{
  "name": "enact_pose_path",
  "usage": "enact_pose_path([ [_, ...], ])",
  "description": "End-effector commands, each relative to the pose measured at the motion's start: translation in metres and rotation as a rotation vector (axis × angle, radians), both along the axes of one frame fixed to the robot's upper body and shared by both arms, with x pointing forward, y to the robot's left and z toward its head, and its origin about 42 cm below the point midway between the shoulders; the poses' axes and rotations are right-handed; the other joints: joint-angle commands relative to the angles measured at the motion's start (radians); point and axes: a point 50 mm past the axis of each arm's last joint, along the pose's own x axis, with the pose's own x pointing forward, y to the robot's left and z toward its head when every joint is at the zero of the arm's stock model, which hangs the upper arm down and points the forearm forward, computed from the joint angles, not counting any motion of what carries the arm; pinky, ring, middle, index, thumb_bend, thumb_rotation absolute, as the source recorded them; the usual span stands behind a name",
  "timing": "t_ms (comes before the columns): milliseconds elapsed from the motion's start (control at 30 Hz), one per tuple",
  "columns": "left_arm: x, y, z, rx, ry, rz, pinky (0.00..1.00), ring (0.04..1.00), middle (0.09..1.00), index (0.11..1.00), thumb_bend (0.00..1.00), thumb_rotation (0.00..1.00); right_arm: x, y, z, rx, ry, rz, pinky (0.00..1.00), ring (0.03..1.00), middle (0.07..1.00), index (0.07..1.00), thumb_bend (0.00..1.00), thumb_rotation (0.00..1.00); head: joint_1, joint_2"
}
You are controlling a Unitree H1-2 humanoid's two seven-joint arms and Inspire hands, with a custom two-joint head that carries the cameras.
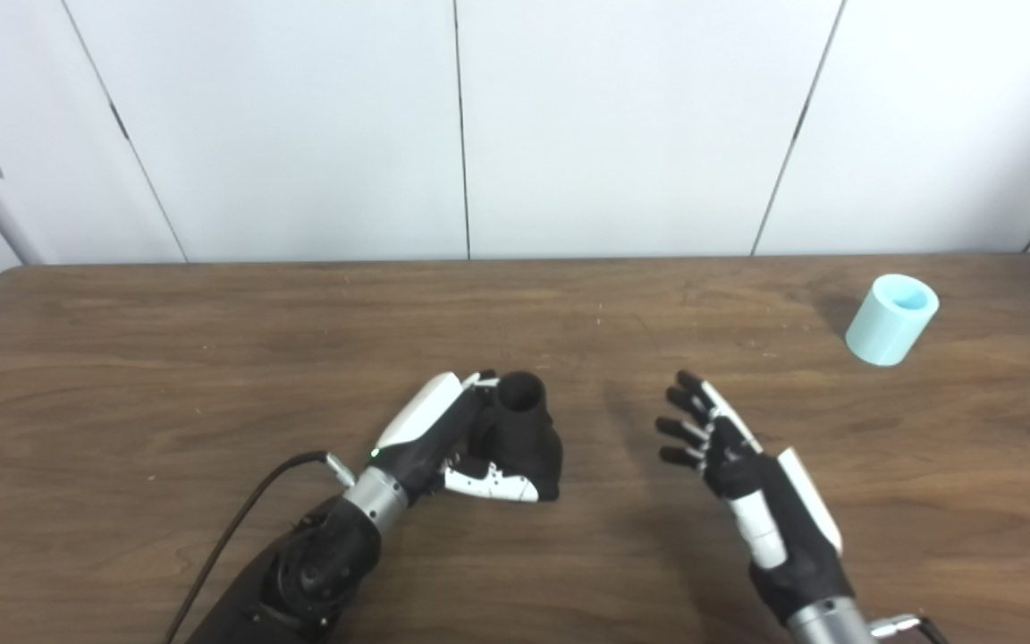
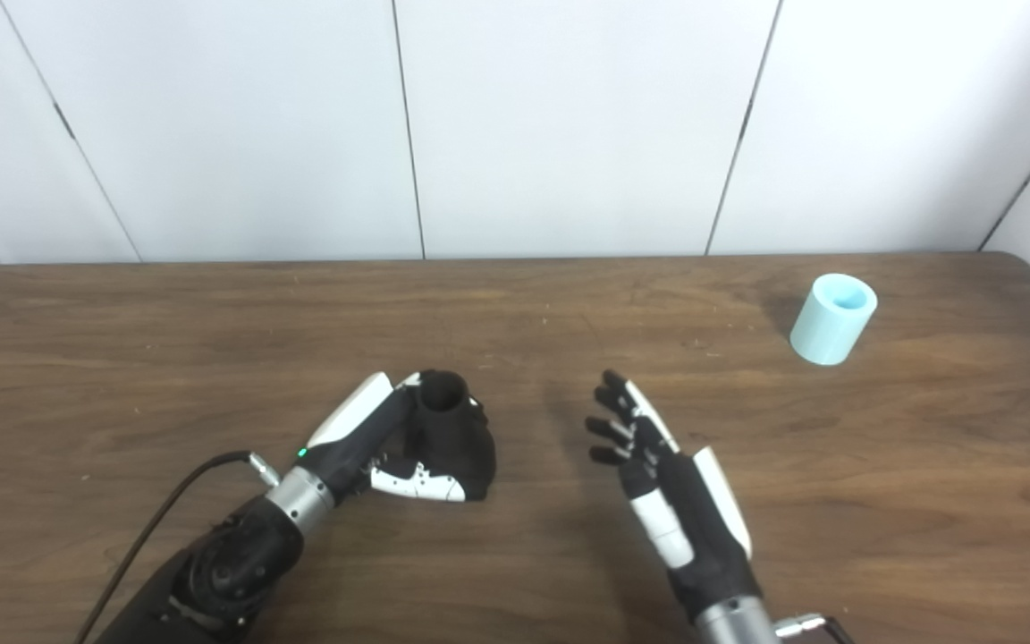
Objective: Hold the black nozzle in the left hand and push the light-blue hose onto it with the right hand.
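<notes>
Left hand [image 1: 443, 438] is wrapping the black nozzle [image 1: 524, 429] near the table [image 1: 122, 376] centre, mouth facing up. Right hand [image 1: 730, 456] is hovering just beside it — fingers spread, holding nothing. Light-blue hose [image 1: 891, 319] is standing well apart, at the far right corner.

We see the black nozzle [image 1: 522, 436] standing mouth-up on the worktop [image 1: 211, 358]; the light-blue hose [image 1: 891, 319], a short tube, sits well right of it, upright.
</notes>
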Motion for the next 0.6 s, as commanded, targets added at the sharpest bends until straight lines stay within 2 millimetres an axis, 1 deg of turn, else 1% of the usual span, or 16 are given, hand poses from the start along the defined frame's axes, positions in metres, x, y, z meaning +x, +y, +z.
enact_pose_path([
  [0,-0.042,-0.019,-0.072,0.144,0.343,-0.157,0.96,0.853,0.722,0.435,0.62,0.38,-0.014,-0.008,0.021,-0.005,-0.102,-0.069,0.8,0.854,0.896,0.938,0.75,1.0,-0.001,0.0],
  [167,-0.043,-0.02,-0.073,0.139,0.333,-0.159,0.95,0.854,0.722,0.424,0.62,0.39,-0.003,-0.034,0.037,-0.145,-0.197,-0.118,0.74,0.814,0.825,0.903,0.71,1.0,-0.001,0.002],
  [267,-0.044,-0.019,-0.075,0.137,0.33,-0.159,0.93,0.852,0.722,0.422,0.62,0.39,0.006,-0.053,0.048,-0.221,-0.227,-0.151,0.72,0.8,0.804,0.899,0.74,1.0,-0.001,0.002],
  [333,-0.045,-0.018,-0.076,0.136,0.329,-0.159,0.93,0.852,0.722,0.421,0.63,0.39,0.01,-0.061,0.054,-0.252,-0.238,-0.166,0.71,0.793,0.796,0.894,0.75,1.0,-0.004,0.006],
  [400,-0.045,-0.017,-0.077,0.137,0.333,-0.157,0.93,0.851,0.722,0.421,0.63,0.39,0.016,-0.072,0.068,-0.316,-0.253,-0.178,0.69,0.78,0.785,0.878,0.75,1.0,-0.004,0.006],
  [500,-0.045,-0.018,-0.078,0.138,0.334,-0.157,0.96,0.851,0.722,0.426,0.62,0.39,0.023,-0.083,0.082,-0.39,-0.256,-0.185,0.68,0.77,0.777,0.857,0.72,1.0,-0.001,0.005],
  [533,-0.046,-0.018,-0.078,0.139,0.334,-0.158,0.96,0.851,0.722,0.428,0.62,0.39,0.026,-0.089,0.089,-0.441,-0.253,-0.19,0.67,0.77,0.778,0.848,0.7,0.96,0.001,0.005],
  [567,-0.046,-0.019,-0.078,0.139,0.333,-0.158,0.97,0.851,0.723,0.43,0.62,0.39,0.029,-0.092,0.094,-0.476,-0.25,-0.194,0.67,0.766,0.779,0.84,0.71,0.81,0.001,0.005],
])
